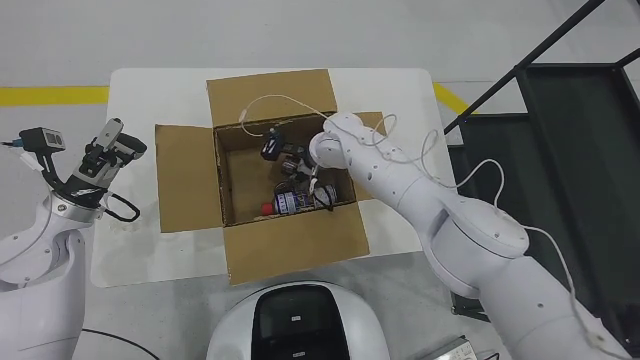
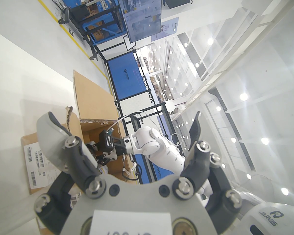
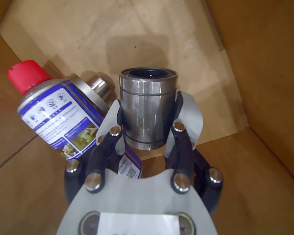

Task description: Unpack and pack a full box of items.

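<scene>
Spray can (image 3: 56, 113) lies in the box (image 1: 190, 190) at 6 o'clock of the right gripper (image 3: 150, 102), whose fingers are clamped on a steel cylinder (image 3: 147, 86) low inside. Left gripper (image 2: 123, 123) at the box's 9 o'clock, fingers apart, empty. Next the right gripper's fingers open again, still low in the box.

One open brown cardboard box (image 1: 186, 176); one blue-labelled spray can (image 3: 56, 116) with a red cap; one hollow steel cylinder (image 3: 148, 106); one flanged silver metal fitting (image 3: 94, 89).
</scene>
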